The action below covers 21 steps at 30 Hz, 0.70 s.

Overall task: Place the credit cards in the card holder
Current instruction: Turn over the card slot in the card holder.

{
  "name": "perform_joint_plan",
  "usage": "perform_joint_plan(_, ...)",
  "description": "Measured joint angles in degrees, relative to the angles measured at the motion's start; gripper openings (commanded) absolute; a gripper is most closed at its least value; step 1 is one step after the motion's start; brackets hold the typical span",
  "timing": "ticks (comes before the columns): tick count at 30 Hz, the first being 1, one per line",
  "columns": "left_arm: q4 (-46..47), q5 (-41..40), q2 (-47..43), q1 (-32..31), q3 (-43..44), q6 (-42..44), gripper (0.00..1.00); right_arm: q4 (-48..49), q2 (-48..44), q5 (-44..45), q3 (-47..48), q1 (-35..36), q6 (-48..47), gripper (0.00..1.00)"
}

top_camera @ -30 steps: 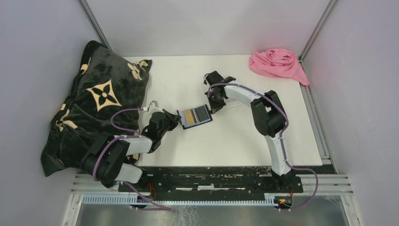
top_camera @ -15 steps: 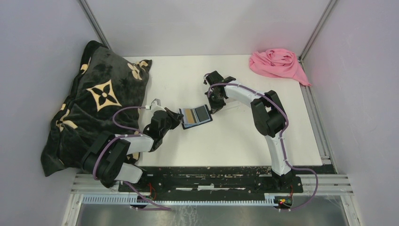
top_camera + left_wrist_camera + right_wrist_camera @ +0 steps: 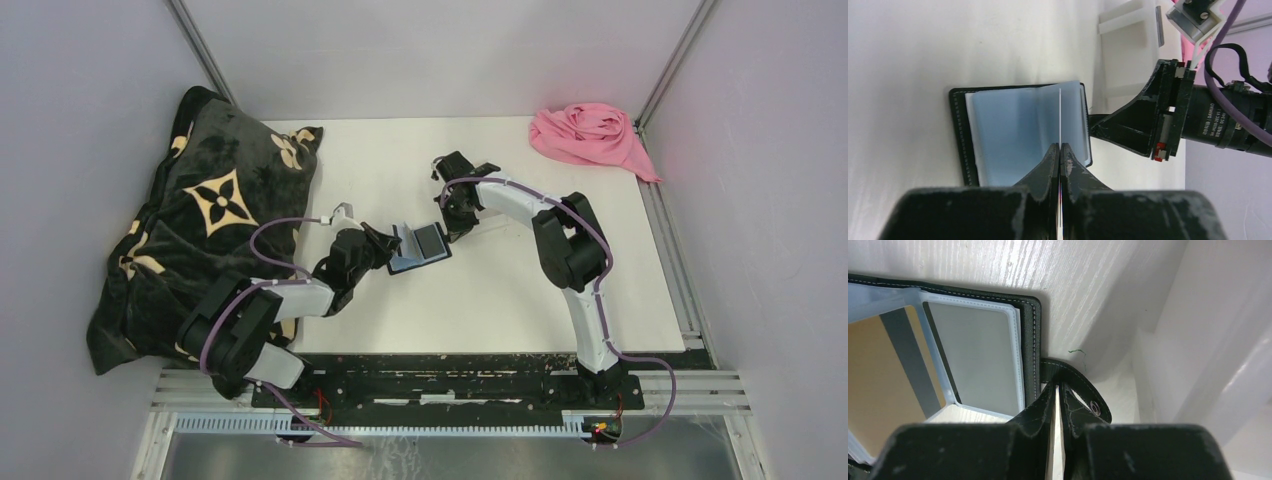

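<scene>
card holder (image 3: pixel 418 252): black, stitched along the edge, laid open and flat near the middle of the white table (image 3: pixel 500 290); clear sleeves are seen inside.
strap (image 3: pixel 1083 395): black tab with a metal stud, projecting from the right edge.
leaf (image 3: pixel 404 244): one sleeve is raised about upright at the fold.
tan card (image 3: pixel 878 390): carried in the raised leaf, with a dark stripe beside it.
grey card (image 3: pixel 975 360): lodged flat in the right-hand sleeve.

Dark plush cushion (image 3: pixel 200 220), tan flower motifs, slumped off the surface (image 3: pixel 480 300) at left edge. Pink cloth (image 3: pixel 590 135) crumpled, far right corner. Pale plastic tray (image 3: pixel 1125 55) lying mid-surface, well apart from both.
</scene>
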Motion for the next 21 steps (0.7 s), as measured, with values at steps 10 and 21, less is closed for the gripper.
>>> perform_joint_plan(10, 0.5, 0.1, 5.0, -2.8, 4.8, 0.0, 0.03, 0.0, 0.0, 0.0, 0.0, 0.5, 0.0, 0.1)
perform_joint_plan(21, 0.8, -0.1, 8.3, -4.0, 5.7, 0.0, 0.03, -0.4, 0.0, 1.4, 0.0, 0.4, 0.0, 0.1)
